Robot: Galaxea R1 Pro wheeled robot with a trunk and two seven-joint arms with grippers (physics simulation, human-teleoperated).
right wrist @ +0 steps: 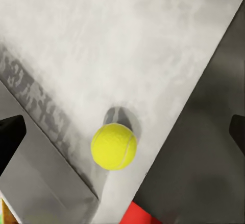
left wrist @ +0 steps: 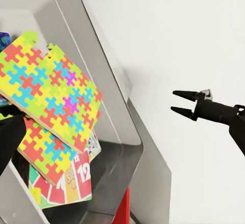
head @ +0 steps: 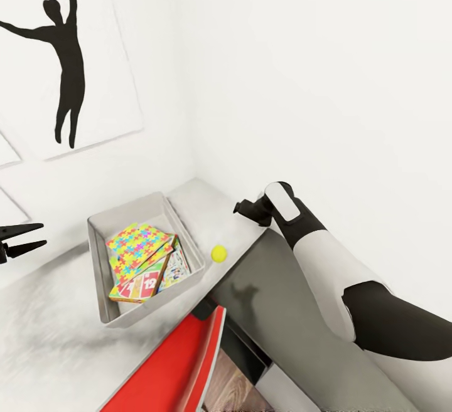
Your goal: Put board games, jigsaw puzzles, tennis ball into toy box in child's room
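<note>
Table (head: pixel 56 330): toy box (head: pixel 97 236) holds puzzles (head: pixel 139 244), perhaps games (ball (head: pixel 218 253) outside).

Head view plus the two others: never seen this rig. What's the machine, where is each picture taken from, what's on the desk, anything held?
It is a simulated wheeled robot with two arms. The big picture comes from its head, looking down over the white table. The other two come from cameras near each wrist, looking along the jaws.

On the table stands the grey toy box. Inside it lie two bright jigsaw puzzles, stacked and overlapping, on top of board games; how many games I cannot tell. The tennis ball sits on the table beside the box, not in it.

The right gripper hangs above the ball, open, with the ball between its dark fingertips in its wrist view. The left gripper is open and empty. Nothing is held.
</note>
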